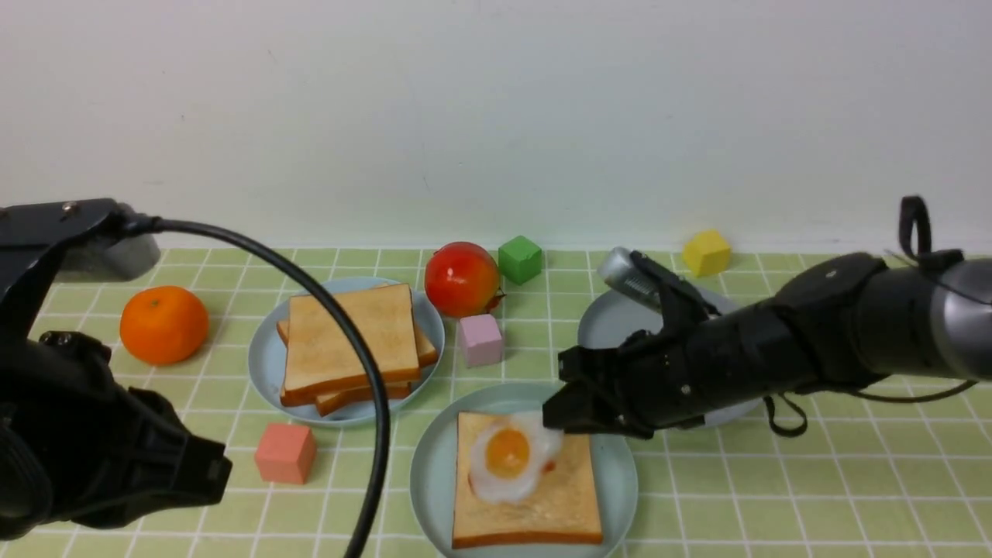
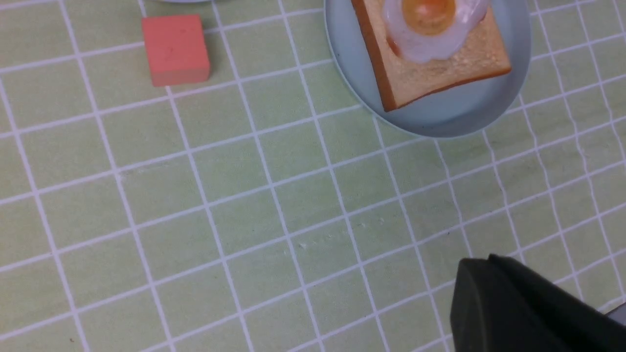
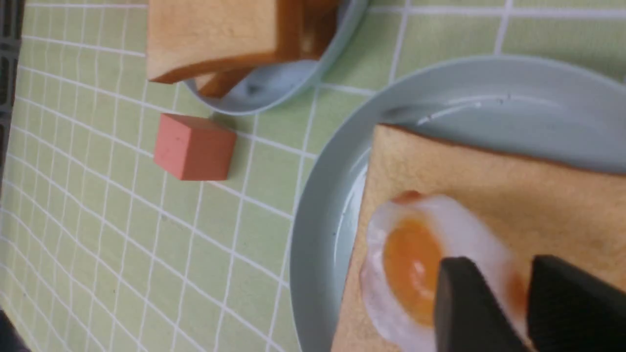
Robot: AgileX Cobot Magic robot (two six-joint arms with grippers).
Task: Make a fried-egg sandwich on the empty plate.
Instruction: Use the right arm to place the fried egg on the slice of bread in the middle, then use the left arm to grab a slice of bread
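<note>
On the table (image 1: pixel 852 496), the near plate (image 1: pixel 430 473) holds one toast slice (image 1: pixel 542 511) with an egg (image 1: pixel 508 457) on its far left part. Behind and to the left, another plate (image 1: pixel 267 364) holds stacked toast (image 1: pixel 349 337), with an orange (image 1: pixel 163 325) left of it and a tomato (image 1: pixel 462 279) behind it to the right. A third plate (image 1: pixel 601 325) lies behind the near plate, to the right.

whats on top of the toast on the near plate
A fried egg lies on the toast slice, with no second slice over it. The right gripper covers the egg's far right edge, so whether its tips pinch the egg is hidden.
</note>
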